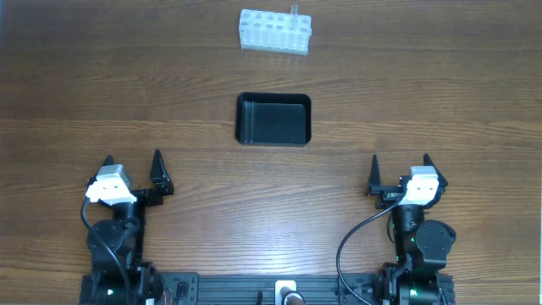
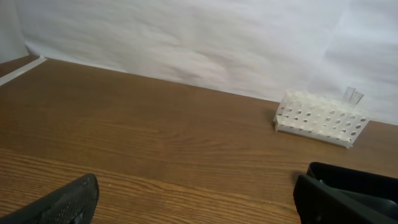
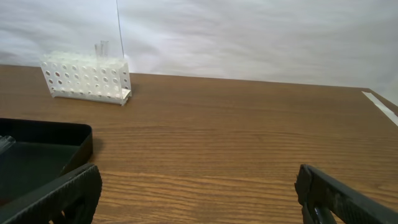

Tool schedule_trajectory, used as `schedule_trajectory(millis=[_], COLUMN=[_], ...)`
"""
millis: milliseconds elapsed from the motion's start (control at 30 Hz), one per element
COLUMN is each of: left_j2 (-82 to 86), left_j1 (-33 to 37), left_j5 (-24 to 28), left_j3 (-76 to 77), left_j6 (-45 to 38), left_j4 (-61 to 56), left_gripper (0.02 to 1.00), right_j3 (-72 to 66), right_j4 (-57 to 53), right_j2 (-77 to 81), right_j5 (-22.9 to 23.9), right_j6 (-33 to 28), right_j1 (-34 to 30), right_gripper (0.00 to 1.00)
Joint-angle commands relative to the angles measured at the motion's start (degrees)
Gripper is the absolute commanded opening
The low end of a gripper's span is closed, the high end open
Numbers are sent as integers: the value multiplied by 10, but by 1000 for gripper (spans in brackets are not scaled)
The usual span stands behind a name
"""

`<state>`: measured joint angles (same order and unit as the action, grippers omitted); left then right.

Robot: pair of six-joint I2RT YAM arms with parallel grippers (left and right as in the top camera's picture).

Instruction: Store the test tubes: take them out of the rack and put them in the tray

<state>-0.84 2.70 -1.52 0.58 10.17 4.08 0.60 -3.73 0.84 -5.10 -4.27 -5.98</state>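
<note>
A white test tube rack (image 1: 275, 31) stands at the far side of the table, with two clear tubes (image 1: 295, 12) upright in its right end. The rack (image 2: 320, 118) and tubes (image 2: 353, 95) also appear in the left wrist view, and the rack (image 3: 87, 78) and tubes (image 3: 101, 48) in the right wrist view. A black tray (image 1: 308, 119) lies mid-table, with faint clear shapes along its left side (image 3: 5, 143). My left gripper (image 1: 133, 165) and right gripper (image 1: 400, 168) hover open and empty near the front, well short of the tray (image 3: 46, 132).
Bare wooden table surrounds the tray and rack. A white backdrop stands behind the rack. A pale strip (image 3: 380, 106) marks the table's right edge. Both arm bases sit along the front edge.
</note>
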Motion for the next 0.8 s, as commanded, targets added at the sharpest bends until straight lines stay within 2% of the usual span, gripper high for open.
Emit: schedule_trajectory(millis=[33, 800], left_j2=[7, 7], left_j1=[2, 2], left_j5=[-7, -7], left_j3=[-2, -2], left_j6=[6, 6], left_j4=[0, 0], left_gripper=[998, 998], right_j3=[-3, -3], right_j4=[-1, -1], right_j2=[-5, -5], right_j5=[-9, -9], right_j6=[5, 6], right_j1=[-3, -3], right_gripper=[993, 993])
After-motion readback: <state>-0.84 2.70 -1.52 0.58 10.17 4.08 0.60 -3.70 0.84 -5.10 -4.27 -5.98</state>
